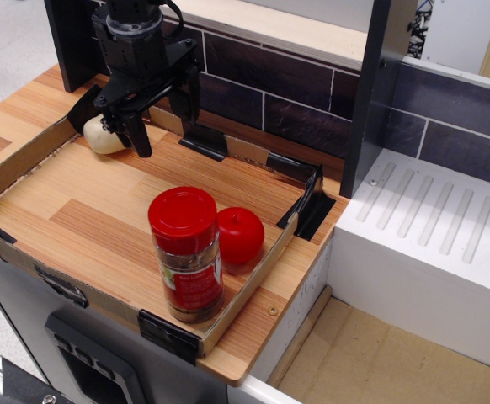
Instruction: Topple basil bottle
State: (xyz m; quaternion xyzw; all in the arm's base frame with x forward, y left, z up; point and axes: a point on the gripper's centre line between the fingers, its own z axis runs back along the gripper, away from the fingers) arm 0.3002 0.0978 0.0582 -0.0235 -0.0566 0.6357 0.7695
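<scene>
basil bottle [186, 252] stands upright in the lower centre of the frame, on the wooden board [85, 210], close to the board's near-right corner. red cap on top, red label facing the camera, dark contents visible at the bottom of the clear jar. it sits just inside the low cardboard rim [253, 273] that edges the board.

tomato [241, 234] sits just beside the bottle, to its right and slightly further back. can't tell if the two touch. tomato is shorter than the bottle.

gripper [162, 126] is in the upper left of the frame, well apart from the bottle, hanging over the far end of the board. its two dark fingers [138, 135] point down with a clear gap between them, so the jaws are spread and nothing is held.

potato [104, 136], pale cream, lies at the far-left edge of the board, just left of the left finger and partly hidden behind it. contact between finger and potato not resolvable.

black corner brackets [203, 141] hold the cardboard rim at several corners. dark tiled wall [295, 101] runs behind the board. white ribbed drainer [434, 223] fills the right of the frame, with a dark upright post [375, 93] between it and the board.
</scene>
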